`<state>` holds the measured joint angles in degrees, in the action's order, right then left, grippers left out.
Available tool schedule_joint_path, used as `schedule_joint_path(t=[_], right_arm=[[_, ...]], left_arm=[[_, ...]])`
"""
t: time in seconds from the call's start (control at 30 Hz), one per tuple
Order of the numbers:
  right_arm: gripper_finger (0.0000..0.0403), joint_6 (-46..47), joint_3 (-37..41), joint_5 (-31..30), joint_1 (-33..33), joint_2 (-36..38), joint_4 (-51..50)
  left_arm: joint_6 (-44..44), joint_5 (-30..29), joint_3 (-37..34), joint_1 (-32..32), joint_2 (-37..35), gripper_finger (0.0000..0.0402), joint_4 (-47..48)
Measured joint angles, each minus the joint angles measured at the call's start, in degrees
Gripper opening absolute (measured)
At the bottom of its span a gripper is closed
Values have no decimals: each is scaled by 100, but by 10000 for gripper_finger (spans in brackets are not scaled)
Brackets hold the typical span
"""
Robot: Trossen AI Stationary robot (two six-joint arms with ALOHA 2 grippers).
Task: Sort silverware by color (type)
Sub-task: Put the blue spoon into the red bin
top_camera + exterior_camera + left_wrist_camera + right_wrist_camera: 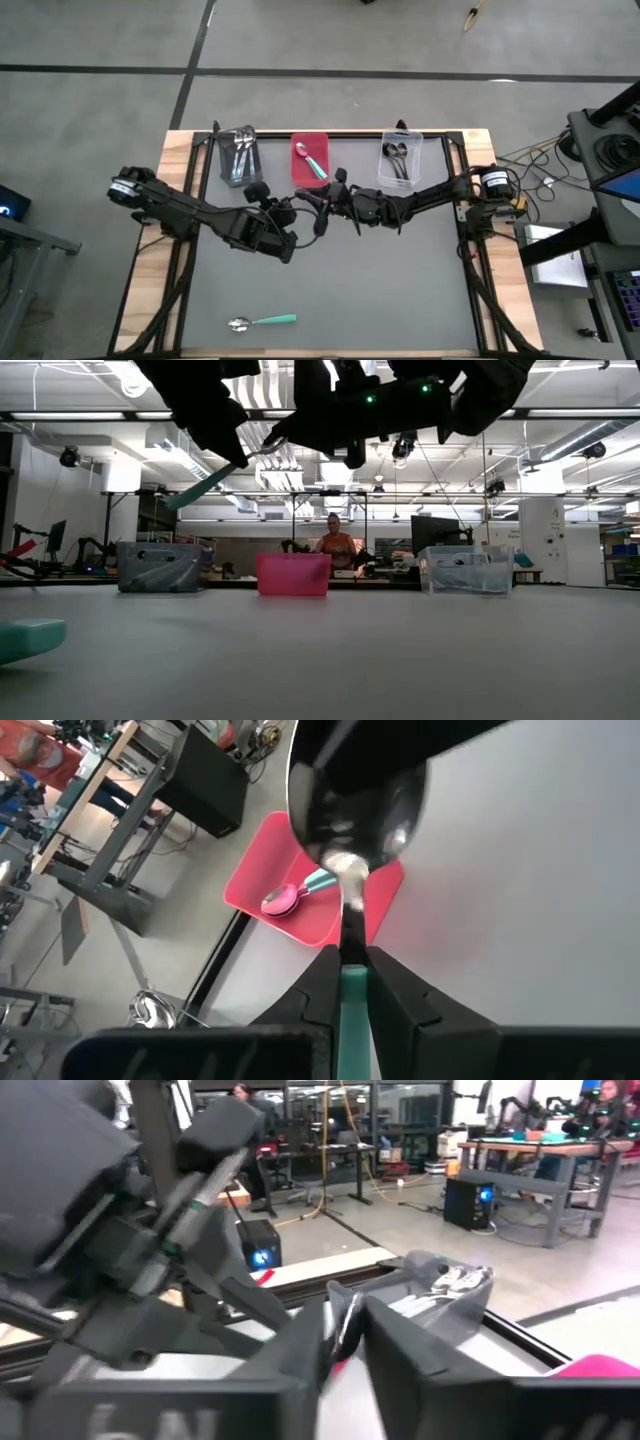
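1. The left gripper is held above the table's centre, near the red bin; its fingers are pinched on the teal handle of a spoon.
2. In the left wrist view, the held spoon's silver bowl is seen pointing forward, over the red bin's edge.
3. In the low view, the same teal-handled spoon is seen lifted clear of the table, tilted, bowl end higher.
4. The right gripper is held tip to tip with the left one, at the bowl end of the held spoon. Its fingers are seen narrowly apart around a thin bright part; whether that part is gripped cannot be told.
5. Two teal-handled spoons are seen lying inside the red bin, the middle bin at the table's far edge.
6. The grey bin on the left side holds silver-looking spoons; handle pattern cannot be told.
7. The clear bin on the right side holds dark spoons.
8. A loose teal-handled spoon is left lying flat on the grey table near the front edge, well apart from both grippers.
9. A person is seen in the room behind the red bin, in the low view.
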<state>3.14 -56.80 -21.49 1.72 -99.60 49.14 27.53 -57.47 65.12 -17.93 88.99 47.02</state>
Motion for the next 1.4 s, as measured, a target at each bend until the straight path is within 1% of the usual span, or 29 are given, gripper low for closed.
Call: schedule_joint_path(t=[0.07,0.1,0.23,0.33,0.5,0.6,0.67,0.77,0.83,0.97,1.03,1.07,1.17,1.23,1.27,1.33,1.4], right_arm=[[24,-28,0,-12,-3,6,-57],[18,-59,0,-16,-9,6,-85],[11,-124,-4,14,-13,25,-244],[10,-253,-5,66,-16,70,-497],[10,-387,-46,132,-33,337,-1281],[9,-472,-288,336,-80,552,-2407],[9,-583,-554,397,-96,647,-3455],[9,-791,-1156,436,-91,709,-5238],[9,-908,-1528,434,-85,718,-6155],[9,-1062,-2079,434,-87,703,-7375],[9,-1159,-2278,470,-92,707,-7749],[9,-1175,-2348,494,-91,719,-7893],[9,-1209,-2554,507,-90,734,-8182],[9,-1254,-2670,534,-85,738,-8310],[9,-1299,-2696,556,-75,738,-8318],[9,-1364,-2728,665,-55,740,-8318],[9,-1415,-2751,696,-24,740,-8345]], left_arm=[[2,0,0,-2,0,20,-28],[2,6,0,-2,0,23,-48],[-1,63,0,-2,0,36,-60],[-6,-6,9,-2,0,47,-130],[-47,-8,9,-2,0,69,-93],[-166,-7,9,-9,0,83,-84],[-274,-7,9,-15,-29,89,-70],[-617,18,9,-28,-126,92,-92],[-859,178,7,-28,-230,91,-105],[-1451,697,-59,-28,-531,81,-393],[-1931,1235,-260,-28,-784,77,-880],[-2216,1612,-430,-28,-944,77,-1253],[-2946,2938,-1104,24,-1471,76,-2663],[-3106,3492,-1571,112,-1751,76,-3631],[-3114,3600,-1791,157,-1868,76,-4102],[-3117,3623,-2184,237,-2029,76,-4805],[-3118,3640,-2483,315,-2105,76,-5269]])
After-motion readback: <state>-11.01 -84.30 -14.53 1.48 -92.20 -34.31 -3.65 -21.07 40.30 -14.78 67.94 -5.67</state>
